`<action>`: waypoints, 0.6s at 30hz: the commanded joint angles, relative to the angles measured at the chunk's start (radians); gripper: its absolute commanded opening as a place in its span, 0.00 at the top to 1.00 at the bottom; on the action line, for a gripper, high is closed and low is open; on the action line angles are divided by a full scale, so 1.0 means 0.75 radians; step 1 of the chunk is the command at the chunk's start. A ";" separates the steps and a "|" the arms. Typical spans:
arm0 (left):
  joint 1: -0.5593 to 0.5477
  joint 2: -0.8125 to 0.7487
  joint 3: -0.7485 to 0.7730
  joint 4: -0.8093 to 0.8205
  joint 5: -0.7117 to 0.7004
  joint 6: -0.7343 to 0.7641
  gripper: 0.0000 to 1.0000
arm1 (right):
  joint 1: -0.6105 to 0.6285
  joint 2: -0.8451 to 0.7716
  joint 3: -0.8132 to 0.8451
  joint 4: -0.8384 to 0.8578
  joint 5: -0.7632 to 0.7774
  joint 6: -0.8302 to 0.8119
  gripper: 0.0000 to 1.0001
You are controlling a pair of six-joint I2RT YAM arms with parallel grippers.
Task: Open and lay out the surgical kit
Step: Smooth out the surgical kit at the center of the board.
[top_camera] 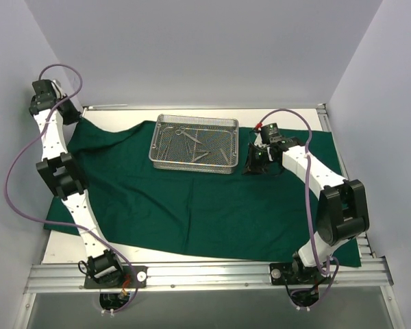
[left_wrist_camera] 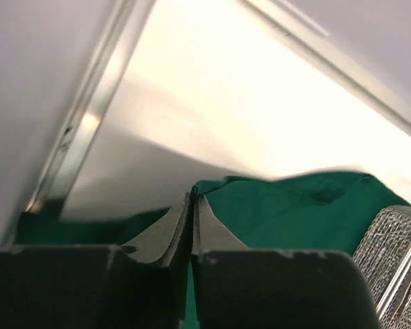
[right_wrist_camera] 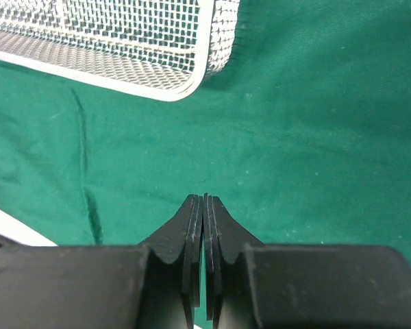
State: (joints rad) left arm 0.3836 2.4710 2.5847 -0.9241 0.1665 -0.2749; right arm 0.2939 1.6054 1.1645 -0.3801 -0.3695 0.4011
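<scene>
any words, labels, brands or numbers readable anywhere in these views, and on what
No text can be read in any view.
wire-mesh tray: no marking shows.
green cloth: plain, no print.
left arm's base and right arm's base: small pale fittings, too small to tell whether they bear print.

The white worktop [top_camera: 65, 248] carries a dark green cloth [top_camera: 192, 209] spread over most of it (rumpled toward the far-left corner), leaving the near-left edge bare.

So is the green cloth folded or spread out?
Spread out: the green cloth lies open across the table, the wire tray on it.
</scene>
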 commanded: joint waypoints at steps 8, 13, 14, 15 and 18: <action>-0.006 0.203 0.035 0.753 0.353 0.061 0.96 | -0.009 0.044 -0.021 0.057 0.100 0.083 1.00; -0.029 0.231 0.000 0.937 0.188 0.172 0.98 | -0.007 0.064 -0.041 0.128 0.086 0.134 1.00; -0.031 0.229 -0.006 0.964 0.140 0.221 0.98 | -0.009 0.066 -0.047 0.137 0.086 0.148 1.00; -0.037 0.227 -0.018 0.980 0.083 0.239 0.98 | -0.007 0.066 -0.055 0.143 0.084 0.154 1.00; -0.047 0.209 -0.086 1.052 -0.148 0.285 0.91 | -0.009 0.058 -0.074 0.147 0.100 0.156 1.00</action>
State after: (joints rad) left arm 0.3592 2.6526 2.5504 -0.2813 0.2279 -0.1364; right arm 0.2939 1.6348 1.1244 -0.2825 -0.3180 0.4957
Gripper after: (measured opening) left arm 0.075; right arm 0.027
